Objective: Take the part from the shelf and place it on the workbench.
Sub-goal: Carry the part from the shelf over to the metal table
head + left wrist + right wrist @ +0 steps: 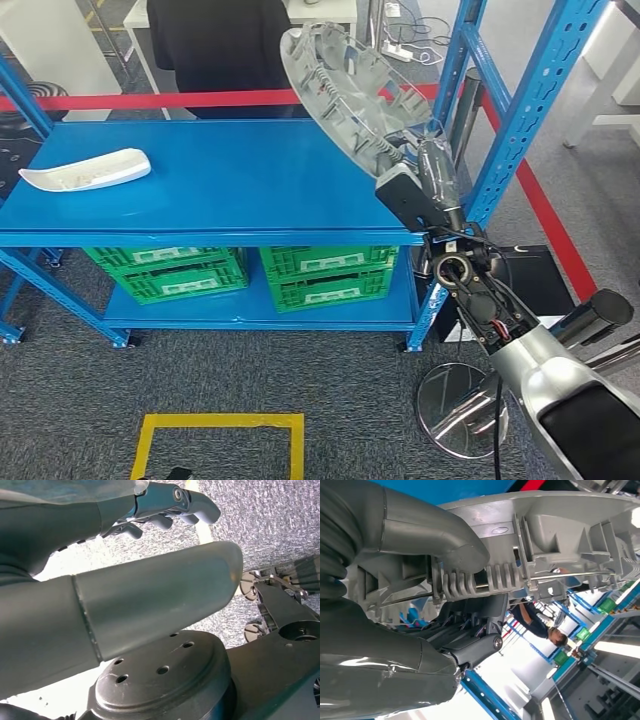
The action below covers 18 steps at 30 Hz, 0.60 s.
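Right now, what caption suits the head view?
Right hand lifts grey ribbed plastic part above blue metal shelf.

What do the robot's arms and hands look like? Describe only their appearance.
The right arm is a silver tube with exposed black joint hardware, a round ring and thin red and black cables. The right robot hand is dark grey. The left robot hand has a smooth thick grey thumb and darker fingers.

The head view is bright, evenly lit and sharp, with a soft shadow under the blue shelf (211,180). In the left wrist view the left hand (124,615) is close and soft, and pale floor glares white. The right wrist view blows out against bright background light.
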Available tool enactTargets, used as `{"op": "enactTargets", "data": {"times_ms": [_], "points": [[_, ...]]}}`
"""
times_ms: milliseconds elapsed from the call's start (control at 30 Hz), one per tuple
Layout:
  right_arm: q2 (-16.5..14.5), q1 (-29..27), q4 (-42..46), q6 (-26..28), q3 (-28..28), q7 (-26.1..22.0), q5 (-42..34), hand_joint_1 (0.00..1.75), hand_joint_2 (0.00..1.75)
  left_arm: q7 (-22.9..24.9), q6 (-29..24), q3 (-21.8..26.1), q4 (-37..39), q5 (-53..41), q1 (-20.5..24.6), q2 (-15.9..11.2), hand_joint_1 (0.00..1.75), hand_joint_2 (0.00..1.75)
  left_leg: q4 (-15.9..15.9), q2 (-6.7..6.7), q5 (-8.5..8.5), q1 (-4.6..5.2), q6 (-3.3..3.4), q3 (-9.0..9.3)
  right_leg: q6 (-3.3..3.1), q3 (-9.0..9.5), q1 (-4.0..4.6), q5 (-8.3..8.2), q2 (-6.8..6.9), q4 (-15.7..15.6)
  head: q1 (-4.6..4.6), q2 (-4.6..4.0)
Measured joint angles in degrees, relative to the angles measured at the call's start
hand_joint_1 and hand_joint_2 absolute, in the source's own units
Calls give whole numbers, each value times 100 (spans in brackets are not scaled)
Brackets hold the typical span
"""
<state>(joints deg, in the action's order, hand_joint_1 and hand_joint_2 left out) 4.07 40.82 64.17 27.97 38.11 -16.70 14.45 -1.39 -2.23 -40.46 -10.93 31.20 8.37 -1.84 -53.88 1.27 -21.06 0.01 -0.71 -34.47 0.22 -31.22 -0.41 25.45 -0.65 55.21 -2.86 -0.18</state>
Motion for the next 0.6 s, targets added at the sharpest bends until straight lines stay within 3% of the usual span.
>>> {"op": "enactTargets", "data": {"times_ms": [300, 600], "points": [[119, -234, 181, -34, -74, 37, -120, 175, 175, 38, -8, -99, 0, -15, 30, -25, 0, 0, 0, 1, -1, 0, 1, -4, 0, -2, 1, 1, 2, 0, 0, 0], [136, -162, 82, -28, -33, -264, -435, 175, 175, -16, -57, -127, 0, 191, -37, -125, 0, 0, 1, 3, -1, 1, 1, -11, 0, -5, 2, 0, 4, 0, 0, 0]]}}
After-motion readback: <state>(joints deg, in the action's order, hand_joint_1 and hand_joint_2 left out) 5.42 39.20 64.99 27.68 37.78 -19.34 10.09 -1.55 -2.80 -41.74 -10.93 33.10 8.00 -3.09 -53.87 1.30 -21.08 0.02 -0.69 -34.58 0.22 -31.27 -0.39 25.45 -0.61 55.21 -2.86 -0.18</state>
